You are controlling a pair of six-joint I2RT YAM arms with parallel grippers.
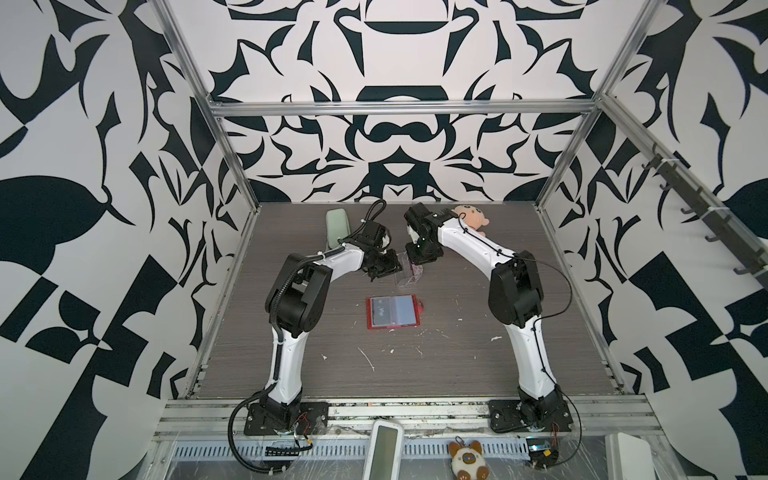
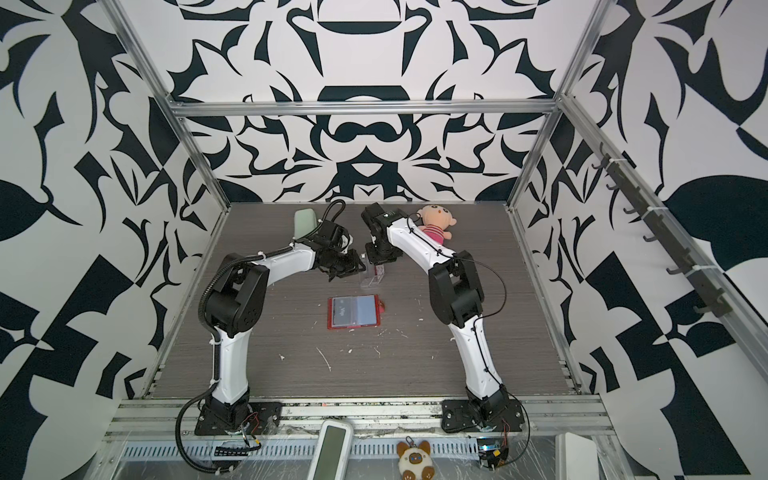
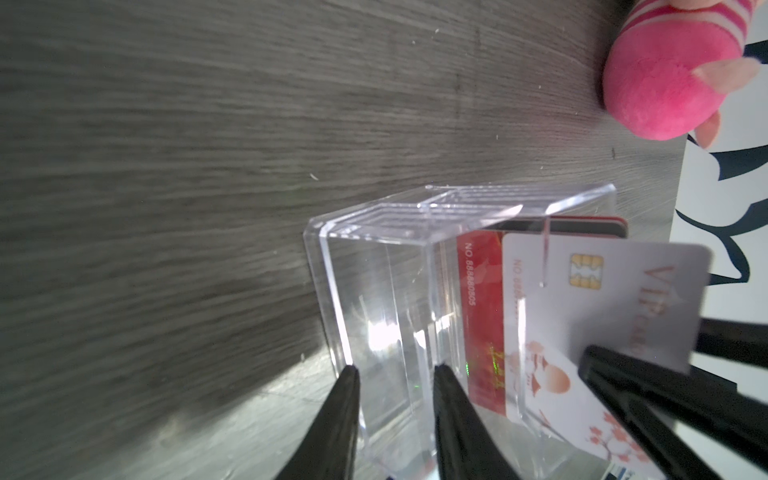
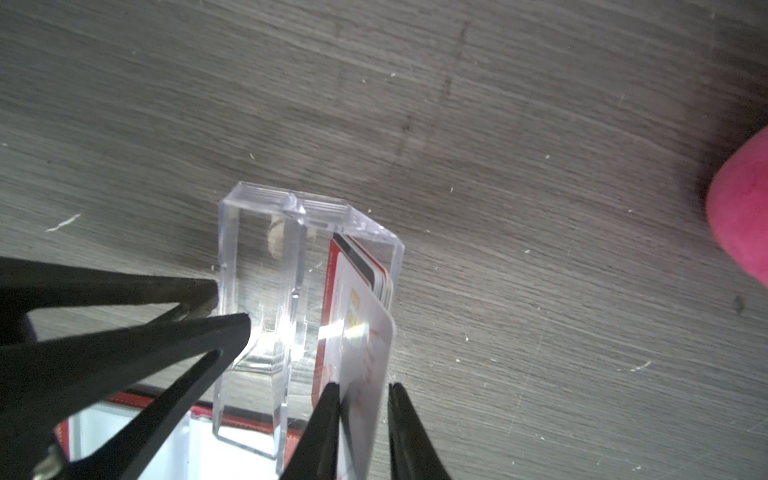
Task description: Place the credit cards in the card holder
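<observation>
Holding cards (several): one clear box

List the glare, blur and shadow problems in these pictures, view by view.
Left wrist view: white glare on the clear box, table smeared. Right wrist view: glare on the clear box and a bright streak across the white card; pink plush doll blurred at the edge. Both top views: even light, faint shadows, clear box almost invisible.
</observation>
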